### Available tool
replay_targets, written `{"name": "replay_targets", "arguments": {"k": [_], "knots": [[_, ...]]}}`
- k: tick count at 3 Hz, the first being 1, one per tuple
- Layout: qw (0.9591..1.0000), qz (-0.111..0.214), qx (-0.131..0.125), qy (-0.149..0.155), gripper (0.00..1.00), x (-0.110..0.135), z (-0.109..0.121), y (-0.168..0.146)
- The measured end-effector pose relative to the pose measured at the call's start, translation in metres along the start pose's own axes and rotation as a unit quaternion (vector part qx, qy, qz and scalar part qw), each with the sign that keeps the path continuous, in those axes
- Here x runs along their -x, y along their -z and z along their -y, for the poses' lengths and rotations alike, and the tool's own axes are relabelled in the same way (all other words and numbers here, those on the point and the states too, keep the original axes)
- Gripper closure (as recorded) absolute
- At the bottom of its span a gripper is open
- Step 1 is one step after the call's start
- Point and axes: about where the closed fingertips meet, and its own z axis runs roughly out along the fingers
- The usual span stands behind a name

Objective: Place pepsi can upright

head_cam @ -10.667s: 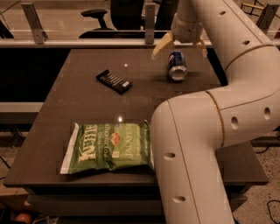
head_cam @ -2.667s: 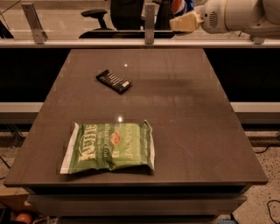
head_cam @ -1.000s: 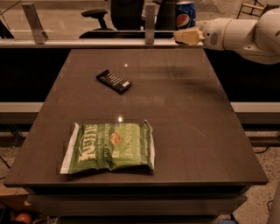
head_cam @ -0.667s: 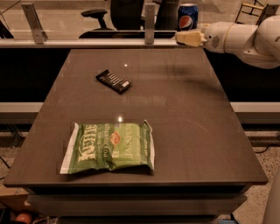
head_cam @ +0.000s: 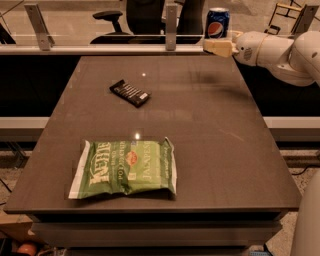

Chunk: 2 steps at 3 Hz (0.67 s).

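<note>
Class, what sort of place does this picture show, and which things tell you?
Probably an office or lab: an office chair stands behind the railed partition, beyond a dark table. The gripper hangs at the table's far edge, near the upright pepsi can.

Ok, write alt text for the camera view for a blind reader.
A blue pepsi can is upright by the far edge of a dark table, just above the tip of the end effector, which reaches in from the right. On the table lie a flat black packet and, nearer the camera, a green snack bag.
</note>
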Motion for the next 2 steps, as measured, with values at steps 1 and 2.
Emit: {"name": "replay_targets", "arguments": {"k": [1, 2], "knots": [[0.9996, -0.001, 0.0, 0.03, 1.0, -0.0068, 0.0031, 0.0029], [0.9984, -0.017, -0.003, 0.053, 1.0, -0.0151, 0.0046, 0.0078]]}}
